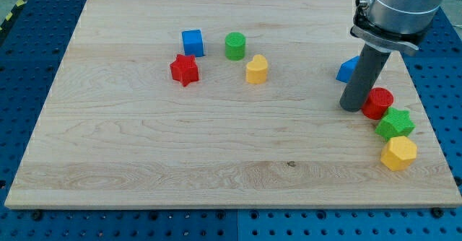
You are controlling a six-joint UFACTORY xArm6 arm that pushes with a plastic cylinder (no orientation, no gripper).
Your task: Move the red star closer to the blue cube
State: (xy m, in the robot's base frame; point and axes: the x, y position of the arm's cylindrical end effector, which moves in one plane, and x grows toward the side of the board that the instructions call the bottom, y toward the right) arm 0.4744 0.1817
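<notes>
The red star [185, 69] lies on the wooden board [144, 147] at the upper left of centre. The blue cube [193, 42] sits just above and slightly right of it, a small gap apart. My tip [351, 108] rests on the board far to the view's right, well away from both. It stands right beside the left side of a red cylinder [378, 102] and just below a blue block [348, 70] that the rod partly hides.
A green cylinder [234, 45] and a yellow block [256, 69] lie right of the blue cube. A green star [395, 123] and a yellow hexagonal block [398, 153] sit near the board's right edge, below the red cylinder.
</notes>
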